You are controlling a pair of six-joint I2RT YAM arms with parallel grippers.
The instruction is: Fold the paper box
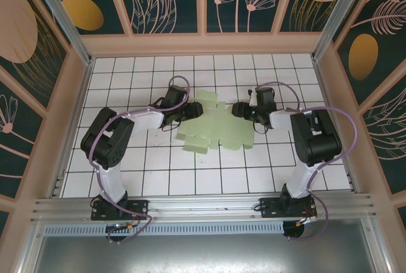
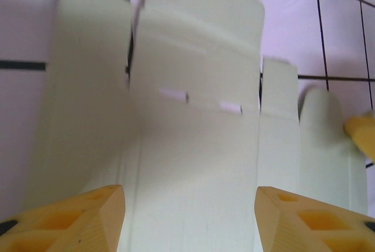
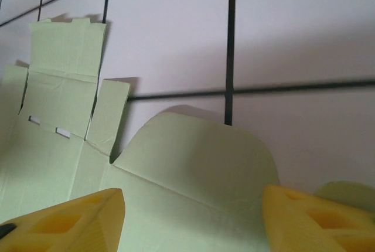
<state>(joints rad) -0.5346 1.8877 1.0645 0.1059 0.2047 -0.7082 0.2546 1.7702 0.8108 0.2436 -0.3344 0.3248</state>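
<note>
Box (image 1: 212, 127) lies unfolded on the tabletop (image 1: 158, 171), folding hardly begun. Both jaws gape at its edges; next, pinch the rounded flap (image 3: 193, 152) upward.

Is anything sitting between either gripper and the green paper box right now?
Nothing visible stands in the way. The left gripper sits at the left edge of the paper box and the right gripper at its right edge. Both are open, and in each wrist view the card lies directly ahead of the fingers.
</note>
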